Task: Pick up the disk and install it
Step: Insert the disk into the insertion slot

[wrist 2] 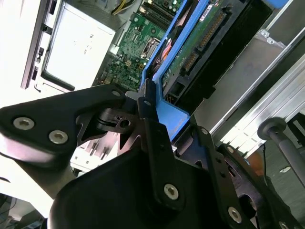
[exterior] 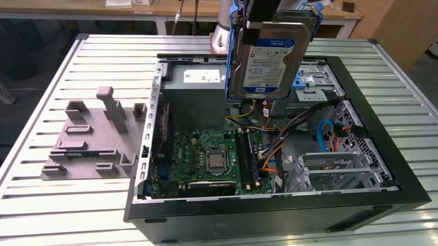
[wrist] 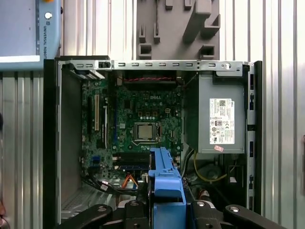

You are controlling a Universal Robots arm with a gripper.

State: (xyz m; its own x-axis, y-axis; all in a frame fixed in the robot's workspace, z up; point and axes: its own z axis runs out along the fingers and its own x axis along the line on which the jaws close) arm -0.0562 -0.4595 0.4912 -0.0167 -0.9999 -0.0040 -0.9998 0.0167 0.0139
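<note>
Gripper [wrist 2: 164, 119] is pinching the disk [exterior: 268, 57] by its blue carrier, holding it upright above the open computer case [exterior: 274, 212]. In the exterior view, left to right: grey fixture plate [exterior: 85, 141] is lying outside the case, power supply [exterior: 195, 84] is sitting beside the hanging disk, metal drive cage [exterior: 342, 164] is standing farthest right.

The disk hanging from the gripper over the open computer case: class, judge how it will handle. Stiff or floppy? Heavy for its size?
The disk is probably stiff: its metal body hangs straight. Likely heavy for its size, being solid metal. The blue plastic carrier pinched by the gripper might flex or slip.
</note>
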